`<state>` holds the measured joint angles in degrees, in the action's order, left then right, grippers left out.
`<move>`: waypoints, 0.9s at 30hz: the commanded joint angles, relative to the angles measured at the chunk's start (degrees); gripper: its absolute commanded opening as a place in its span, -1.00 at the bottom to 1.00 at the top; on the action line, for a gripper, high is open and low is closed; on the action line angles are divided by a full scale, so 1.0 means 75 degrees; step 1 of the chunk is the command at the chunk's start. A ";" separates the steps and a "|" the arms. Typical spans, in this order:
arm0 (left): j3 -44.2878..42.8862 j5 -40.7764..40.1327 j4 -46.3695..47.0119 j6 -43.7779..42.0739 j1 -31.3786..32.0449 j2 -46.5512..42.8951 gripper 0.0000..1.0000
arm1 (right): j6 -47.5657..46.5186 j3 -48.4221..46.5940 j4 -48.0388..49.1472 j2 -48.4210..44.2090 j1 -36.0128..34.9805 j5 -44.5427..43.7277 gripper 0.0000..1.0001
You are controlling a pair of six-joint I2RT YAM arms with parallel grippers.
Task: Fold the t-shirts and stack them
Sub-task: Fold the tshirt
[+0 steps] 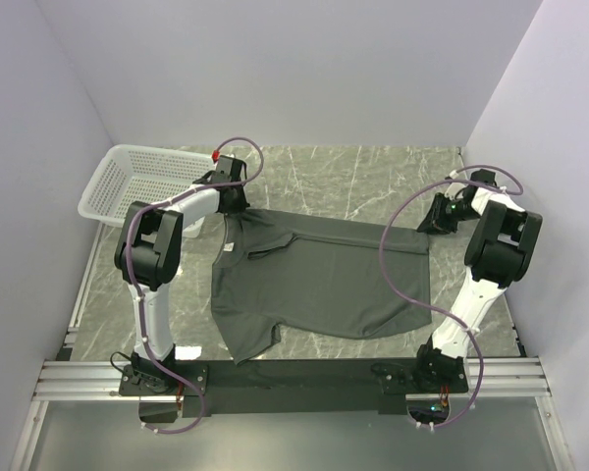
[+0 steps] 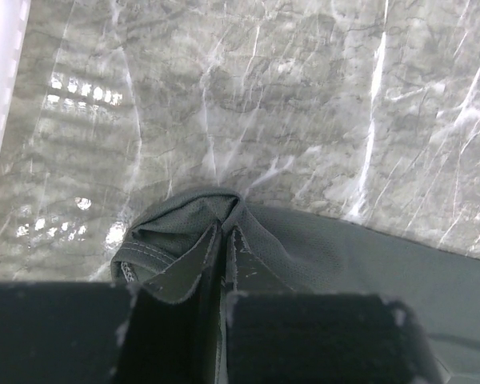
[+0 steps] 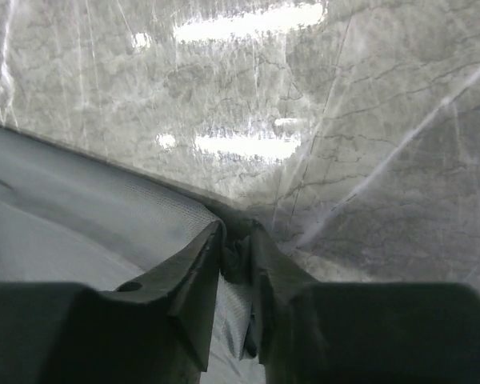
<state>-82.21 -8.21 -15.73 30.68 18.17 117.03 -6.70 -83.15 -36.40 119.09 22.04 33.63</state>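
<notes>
Left gripper (image 2: 222, 240) was closed on a far corner of the grey-green t-shirt (image 1: 319, 280); right gripper (image 3: 236, 240) was closed on the other.

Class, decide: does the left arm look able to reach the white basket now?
Probably yes: the basket lies right beside the left arm, nothing between, though its jaws grip the t-shirt.

obstacle: basket (image 1: 137, 186) near, left of left gripper (image 1: 233, 202) | passage: bare table (image 1: 344, 177) beyond t-shirt (image 1: 314, 280)
</notes>
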 commanded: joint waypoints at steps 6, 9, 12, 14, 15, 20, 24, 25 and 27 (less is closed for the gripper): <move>0.0297 -0.0019 0.0315 0.0000 -0.0044 -0.0663 -0.98 | 0.0272 -0.0163 0.0528 -0.0338 0.0002 -0.0546 -0.88; 0.0403 -0.0077 0.0362 0.0023 -0.0068 -0.0652 -0.99 | 0.0412 -0.0186 0.0751 -0.0456 0.0084 -0.0698 -0.97; 0.0275 -0.0007 0.0339 0.0023 -0.0091 -0.0499 -0.99 | 0.0495 -0.0338 0.0834 -0.0387 0.0108 -0.0722 -1.00; 0.0041 0.0063 0.0304 0.0023 -0.0091 -0.0371 -0.99 | 0.0541 -0.0525 0.0834 -0.0305 0.0108 -0.0710 -1.00; -0.0169 0.0098 0.0269 0.0012 -0.0091 -0.0312 -0.99 | 0.0565 -0.0596 0.0823 -0.0223 0.0108 -0.0687 -1.00; -0.0896 0.0157 0.0058 -0.0024 -0.0091 0.0098 -0.97 | 0.0729 -0.1205 0.0916 0.0024 0.0108 -0.0780 -1.00; -0.1435 0.0297 -0.0059 0.0035 -0.0091 0.0356 -0.95 | 0.0870 -0.1837 0.0823 0.0398 0.0108 -0.0769 -1.00; -0.1471 0.0344 -0.0036 0.0046 -0.0091 0.0380 -0.95 | 0.0881 -0.1966 0.0776 0.0457 0.0108 -0.0757 -1.00; -0.1611 0.0391 -0.0036 0.0070 -0.0091 0.0473 -0.88 | 0.0882 -0.2341 0.0705 0.0644 0.0108 -0.0745 -1.00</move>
<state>-91.50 -6.22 -15.77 30.85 17.82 119.77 -0.84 -96.82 -32.21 121.82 22.28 29.12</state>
